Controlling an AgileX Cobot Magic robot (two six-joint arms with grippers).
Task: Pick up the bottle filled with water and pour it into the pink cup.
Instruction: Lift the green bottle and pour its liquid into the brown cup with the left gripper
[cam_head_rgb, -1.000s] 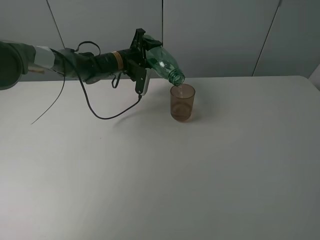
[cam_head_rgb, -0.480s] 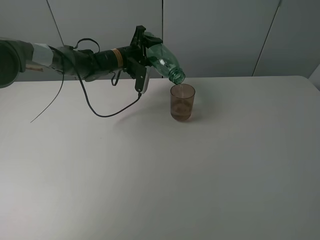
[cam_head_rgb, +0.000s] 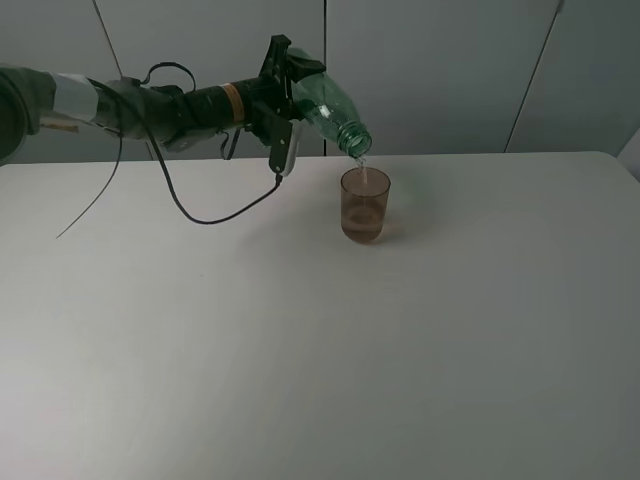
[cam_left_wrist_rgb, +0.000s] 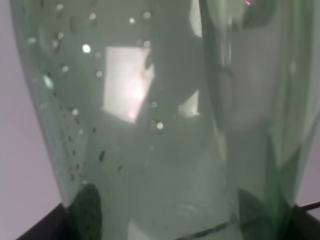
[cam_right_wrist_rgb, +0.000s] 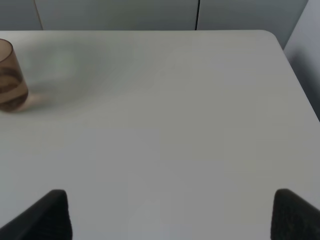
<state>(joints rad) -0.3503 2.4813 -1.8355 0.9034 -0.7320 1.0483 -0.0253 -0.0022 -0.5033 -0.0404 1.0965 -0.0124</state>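
Observation:
My left gripper (cam_head_rgb: 297, 92) is shut on the green-tinted bottle (cam_head_rgb: 330, 110) and holds it tilted, mouth down to the right, just above the pink cup (cam_head_rgb: 365, 205). A thin stream of water (cam_head_rgb: 362, 168) runs from the bottle's mouth into the cup, which stands upright on the white table (cam_head_rgb: 300, 340) with some water in it. In the left wrist view the bottle (cam_left_wrist_rgb: 165, 115) fills the frame, with droplets on its wall. My right gripper (cam_right_wrist_rgb: 172, 217) is open and empty over the table, far from the cup (cam_right_wrist_rgb: 10, 75); it is out of the exterior view.
A black cable (cam_head_rgb: 215, 215) loops from the left arm to its gripper above the table behind and left of the cup. Grey wall panels (cam_head_rgb: 440, 70) stand behind the table's far edge. The table's right corner (cam_right_wrist_rgb: 272, 37) shows in the right wrist view.
My left arm has risen a little, lifting the bottle's mouth slightly higher above the cup. The water stream now shows more clearly. The cup has not moved.

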